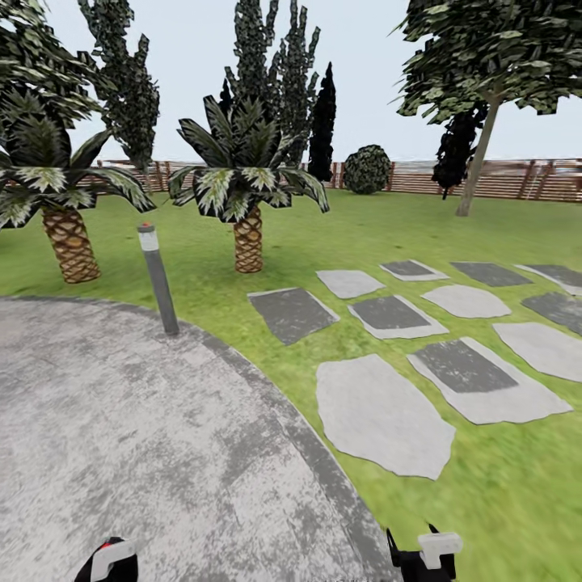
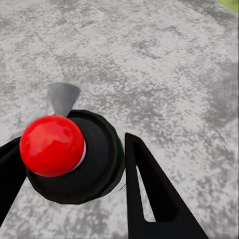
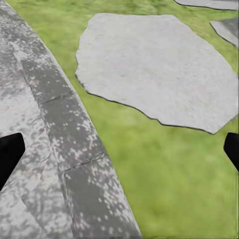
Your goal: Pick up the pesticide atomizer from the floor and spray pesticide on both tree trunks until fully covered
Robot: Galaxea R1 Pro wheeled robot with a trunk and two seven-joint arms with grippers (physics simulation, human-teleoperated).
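Both arms hang low at the head view's bottom edge, wrists barely showing. The left claw [image 2: 74, 164] holds an atomizer [image 2: 74, 159], black-bodied with a red ball top, between its fingers [image 2: 149, 194] over the grey paving [image 1: 121, 436]. The right claw [image 3: 119, 149] is spread wide, its tips over the paving's curb and the grass [image 1: 501, 485] near a stepping stone [image 3: 154, 64]. A tree [image 1: 485, 65] stands far off by the fence [image 1: 517, 179], its trunk [image 1: 477, 162] thin and leaning
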